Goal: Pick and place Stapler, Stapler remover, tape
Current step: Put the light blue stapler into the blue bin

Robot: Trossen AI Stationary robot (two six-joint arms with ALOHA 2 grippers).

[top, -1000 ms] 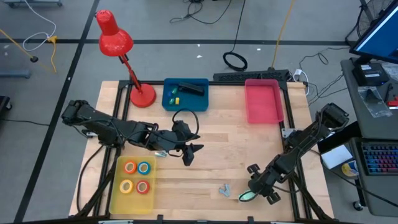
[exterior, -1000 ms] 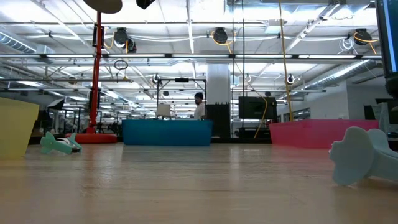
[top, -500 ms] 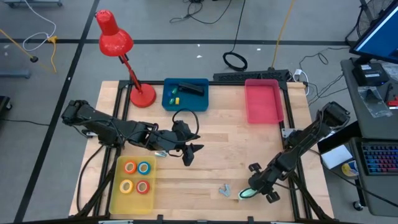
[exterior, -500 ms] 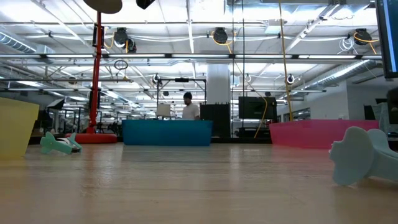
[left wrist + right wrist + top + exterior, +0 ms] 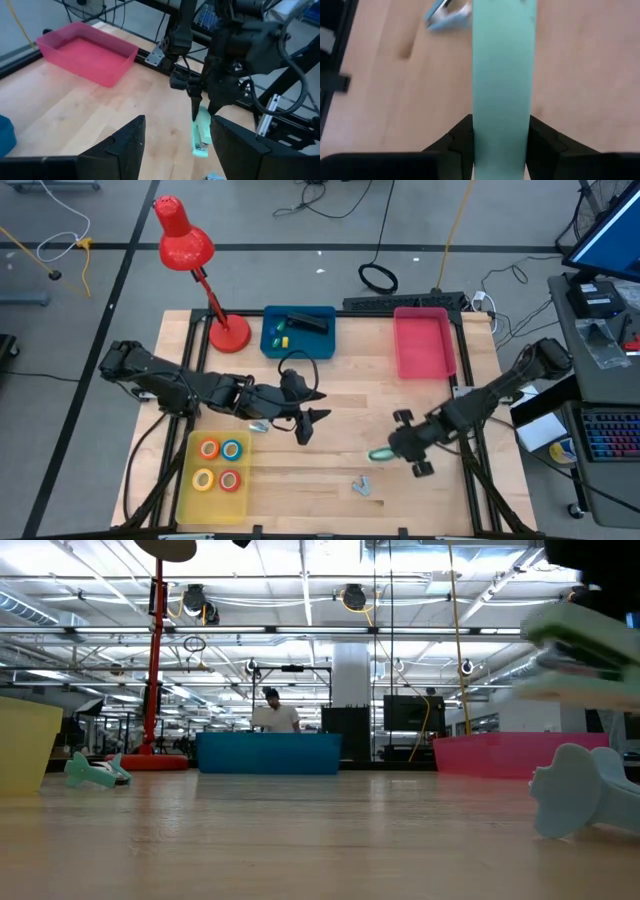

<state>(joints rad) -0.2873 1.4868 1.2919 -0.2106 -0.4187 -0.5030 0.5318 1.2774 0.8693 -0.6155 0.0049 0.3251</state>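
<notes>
Right pincer [image 5: 398, 450] lifts the mint-green plastic stapler [image 5: 381, 453] off the bench's front-right; four tape rolls [image 5: 219, 464] sit binned, the pale-blue staple remover [image 5: 361, 484] waits.

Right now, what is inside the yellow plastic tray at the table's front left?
The yellow plastic tray holds four tape rolls: orange, blue, yellow and red. Anything under the rolls is covered.

Counter [image 5: 340, 465]: pale wood planks, matt, visible grain. Pink bin [image 5: 424, 343], blue bin [image 5: 298, 332], yellow bin [image 5: 212, 470]: smooth plastic, slight sheen. Mint stapler [image 5: 502, 75]: smooth matt plastic. Red lamp [image 5: 183, 240]: glossy. Right pincer [image 5: 400, 452]: dark matt.
</notes>
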